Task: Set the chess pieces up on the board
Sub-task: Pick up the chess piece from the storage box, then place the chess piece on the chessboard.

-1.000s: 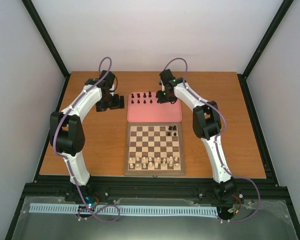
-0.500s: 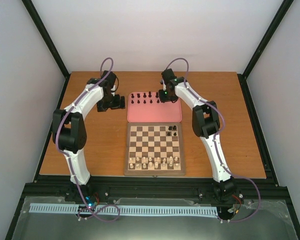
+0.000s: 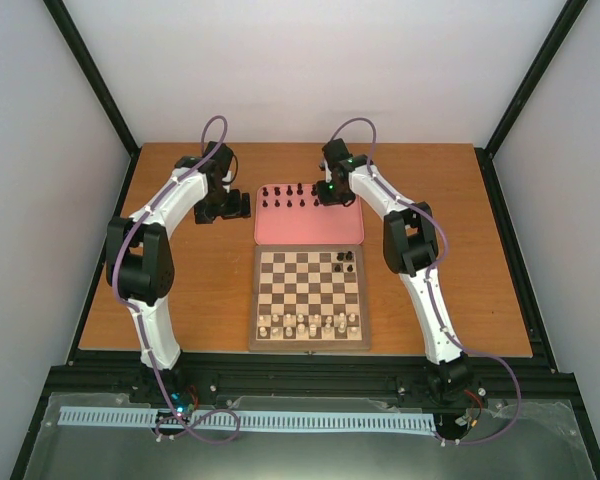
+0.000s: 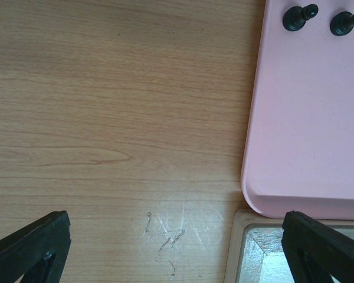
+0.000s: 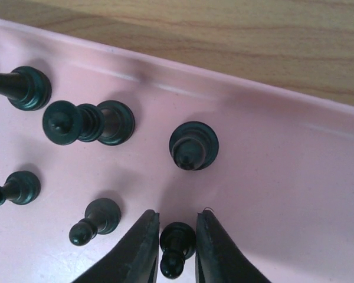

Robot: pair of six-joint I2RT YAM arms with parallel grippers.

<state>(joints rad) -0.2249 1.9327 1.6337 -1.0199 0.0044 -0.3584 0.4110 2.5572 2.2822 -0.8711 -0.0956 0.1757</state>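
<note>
The right fingers (image 5: pixel 143 250) clamp 1 black pawn (image 5: pixel 177 239) between them on the pink tray (image 5: pixel 295 177); the left fingers (image 4: pixel 29 247) gape above the counter (image 4: pixel 106 118).

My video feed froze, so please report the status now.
Left gripper open, empty, beside pink tray. Right gripper shut on black pawn in tray. Nothing blocks it.

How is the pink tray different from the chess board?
The plain pink tray with rounded corners is one colour; the square wooden chessboard is chequered dark brown and cream. The tray holds only tiny black chess pieces; the chessboard holds cream pieces along its near edge and a few black ones at its far right corner. The tray lies farther back on the wooden table than the chessboard. Both lie flat.
</note>
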